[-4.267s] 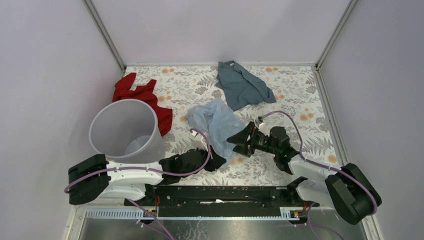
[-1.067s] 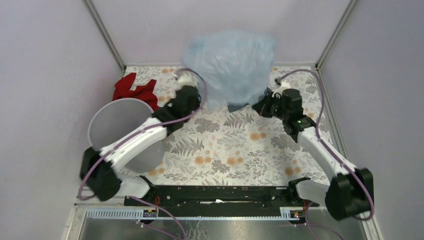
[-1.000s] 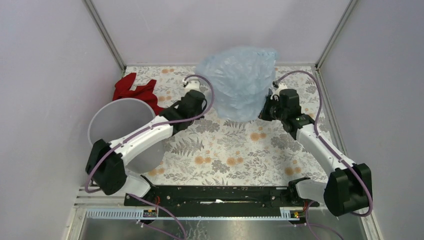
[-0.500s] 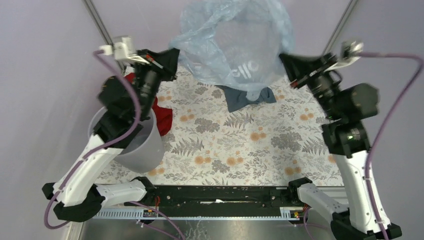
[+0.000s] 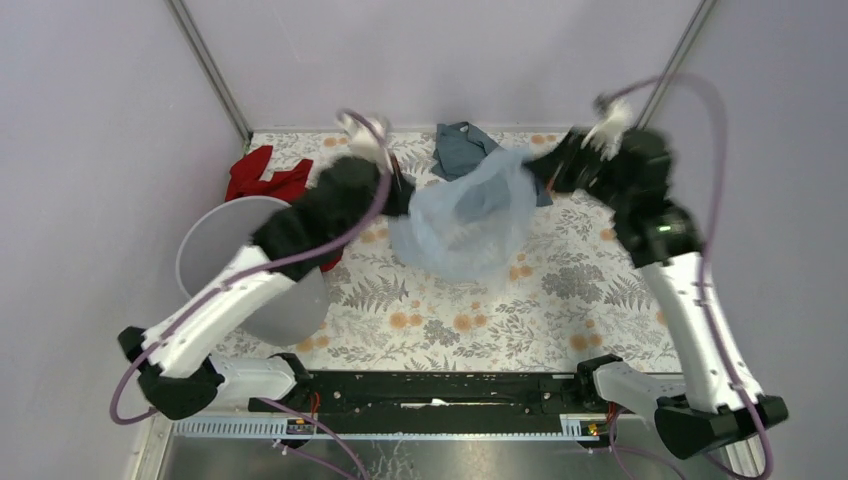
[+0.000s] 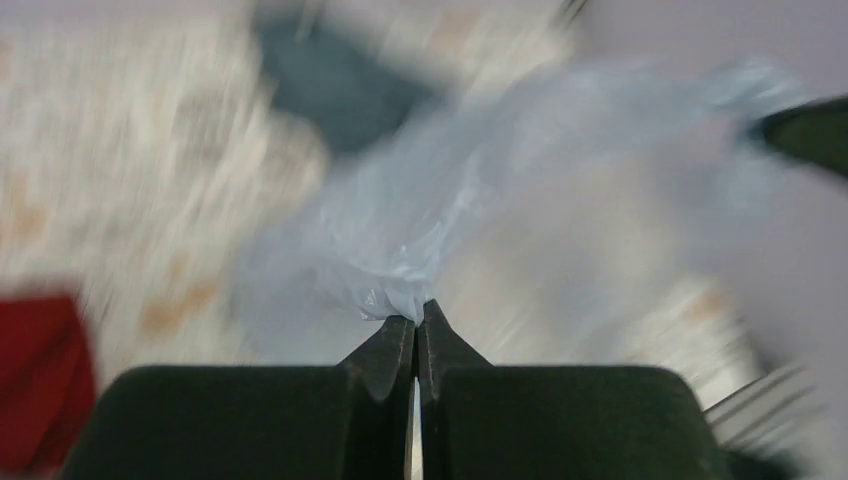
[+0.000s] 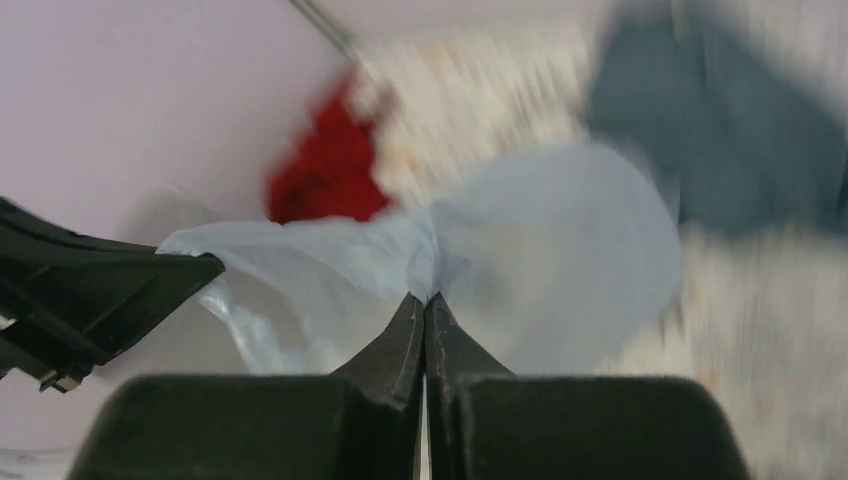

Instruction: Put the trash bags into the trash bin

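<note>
Left gripper (image 6: 417,325) clamped on trash bag (image 5: 465,215) edge; right gripper (image 7: 424,310) pinching the opposite edge. Bag slung airborne between them. Trash bin (image 5: 200,225) sits beside the left gripper, base-ward and lower. Best: swing both over it and lower the sagging bottom first.

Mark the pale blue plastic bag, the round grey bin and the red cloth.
Pale blue plastic bag (image 5: 470,215): top view, billowed middle.
Round grey bin (image 5: 187,248): top view, left rim.
Red cloth (image 5: 265,183): top view, middle.
</note>
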`<state>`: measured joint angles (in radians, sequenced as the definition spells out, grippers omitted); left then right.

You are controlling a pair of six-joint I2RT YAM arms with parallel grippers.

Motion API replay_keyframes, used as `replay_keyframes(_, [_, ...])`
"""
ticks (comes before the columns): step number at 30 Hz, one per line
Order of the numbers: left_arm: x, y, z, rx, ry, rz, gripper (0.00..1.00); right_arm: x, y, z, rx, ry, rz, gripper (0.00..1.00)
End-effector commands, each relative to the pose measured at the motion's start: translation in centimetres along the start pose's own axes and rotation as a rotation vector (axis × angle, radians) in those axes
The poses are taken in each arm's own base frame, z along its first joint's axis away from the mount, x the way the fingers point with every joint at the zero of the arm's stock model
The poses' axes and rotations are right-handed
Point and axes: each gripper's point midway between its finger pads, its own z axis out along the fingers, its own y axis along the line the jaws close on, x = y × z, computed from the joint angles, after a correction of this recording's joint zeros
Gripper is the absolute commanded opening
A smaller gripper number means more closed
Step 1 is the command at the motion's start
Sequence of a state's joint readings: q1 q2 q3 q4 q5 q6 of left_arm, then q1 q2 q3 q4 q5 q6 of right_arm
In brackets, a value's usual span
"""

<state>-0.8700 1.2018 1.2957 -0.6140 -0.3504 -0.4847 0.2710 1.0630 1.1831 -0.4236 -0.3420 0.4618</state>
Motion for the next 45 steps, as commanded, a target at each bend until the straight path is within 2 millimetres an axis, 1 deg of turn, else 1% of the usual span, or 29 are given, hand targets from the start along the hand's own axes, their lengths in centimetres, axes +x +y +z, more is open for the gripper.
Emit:
replay_keyframes(1, [-18.9,-5.5,-13.4,0.289,-0.495,-0.113,0.0,-13.5,11.8,-10.5,-0.209,-0.38,-0.247,0.0])
replay_keyframes(3, [-20.6,-5.5,-15.8,0.336,-0.566,-0.155,0.0,-15.0,14.4,-14.1,-0.274,-0.489,-0.284,0.0])
replay_keyframes(4, [-20.2,-5.0,-15.8,0.328,-0.574,-0.17,0.0,-15.0,14.6,-14.6,-0.296,-0.52,-0.29,0.0])
replay_keyframes(5, [-19.1,-4.2,-14.9,0.292,-0.558,-0.182,0.0,-14.2,14.5,-15.3,-0.31,-0.55,-0.294,0.0])
replay_keyframes(6, [-16.9,-3.2,-12.9,0.231,-0.503,-0.188,0.0,-13.2,13.4,-14.6,-0.301,-0.547,-0.28,0.0])
replay_keyframes(7, [-14.2,-1.8,-10.5,0.137,-0.432,-0.197,0.0,-11.4,11.4,-12.6,-0.266,-0.504,-0.245,0.0])
replay_keyframes(9, [-7.4,-0.2,-5.8,0.027,-0.231,-0.157,0.0,-6.1,6.3,-7.7,-0.171,-0.33,-0.15,0.0])
replay_keyframes(10, [-4.0,0.3,-4.2,0.004,-0.138,-0.128,0.0,-1.4,3.0,-4.4,-0.121,-0.186,-0.07,0.0])
replay_keyframes(11, [-0.8,1.0,-3.0,-0.024,-0.065,-0.11,0.0,2.3,0.9,-2.4,-0.107,-0.075,-0.008,0.0])
replay_keyframes(13, [3.3,2.8,-2.1,-0.062,-0.011,-0.095,0.0,8.1,-1.2,-0.1,-0.135,0.081,0.094,0.0])
replay_keyframes(15, [5.1,4.2,-1.7,-0.093,0.009,-0.076,0.0,9.4,-1.8,0.5,-0.145,0.095,0.124,0.0])
replay_keyframes(16, [4.9,4.0,-1.6,-0.085,0.012,-0.06,0.0,8.4,-1.5,0.4,-0.145,0.065,0.102,0.0])
replay_keyframes(18, [1.5,2.1,-2.1,-0.025,-0.031,-0.028,0.0,4.2,0.4,-0.5,-0.15,-0.014,0.022,0.0])
replay_keyframes(20, [-4.4,-0.8,-4.0,0.078,-0.144,-0.005,0.0,-1.2,3.6,-2.1,-0.176,-0.091,-0.072,0.0])
replay_keyframes(23, [-13.2,-4.2,-9.4,0.231,-0.347,-0.035,0.0,-8.0,9.1,-5.9,-0.245,-0.193,-0.172,0.0])
replay_keyframes(24, [-15.2,-5.0,-11.4,0.288,-0.408,-0.052,0.0,-9.5,10.7,-7.3,-0.275,-0.233,-0.197,0.0])
replay_keyframes(26, [-17.5,-5.8,-14.5,0.381,-0.52,-0.097,0.0,-11.3,13.0,-10.0,-0.329,-0.314,-0.23,0.0])
replay_keyframes(27, [-17.6,-5.3,-15.3,0.391,-0.554,-0.132,0.0,-11.4,13.6,-11.4,-0.348,-0.36,-0.247,0.0])
replay_keyframes(28, [-16.9,-4.4,-14.5,0.352,-0.557,-0.154,0.0,-11.0,13.2,-11.7,-0.347,-0.385,-0.247,0.0])
replay_keyframes(30, [-13.1,-1.4,-11.3,0.197,-0.483,-0.234,0.0,-8.5,10.5,-10.0,-0.301,-0.374,-0.216,0.0])
replay_keyframes(32, [-6.7,2.0,-6.5,-0.015,-0.311,-0.257,0.0,-3.9,5.6,-6.1,-0.191,-0.248,-0.135,0.0])
replay_keyframes(34, [0.0,3.7,-2.9,-0.118,-0.127,-0.189,0.0,2.2,0.8,-2.5,-0.099,-0.063,-0.045,0.0])
replay_keyframes(36, [5.1,5.3,-1.3,-0.182,-0.003,-0.155,0.0,8.5,-2.5,-0.4,-0.069,0.094,0.041,0.0])
replay_keyframes(37, [6.6,6.0,-1.2,-0.202,0.025,-0.142,0.0,9.5,-2.9,-0.2,-0.074,0.107,0.06,0.0])
replay_keyframes(38, [6.9,6.3,-1.4,-0.203,0.028,-0.135,0.0,9.6,-2.9,-0.3,-0.077,0.093,0.061,0.0])
replay_keyframes(39, [6.2,6.0,-1.8,-0.177,0.013,-0.128,0.0,8.5,-2.4,-0.7,-0.085,0.058,0.044,0.0])
replay_keyframes(41, [1.9,3.7,-3.7,-0.058,-0.074,-0.11,0.0,4.7,-0.2,-2.0,-0.111,-0.034,-0.025,0.0])
replay_keyframes(43, [-3.9,0.7,-6.7,0.08,-0.181,-0.099,0.0,0.7,2.6,-3.6,-0.149,-0.095,-0.093,0.0])
replay_keyframes(45, [-8.7,-2.0,-9.9,0.211,-0.268,-0.106,0.0,-1.9,5.6,-5.0,-0.216,-0.103,-0.136,0.0])
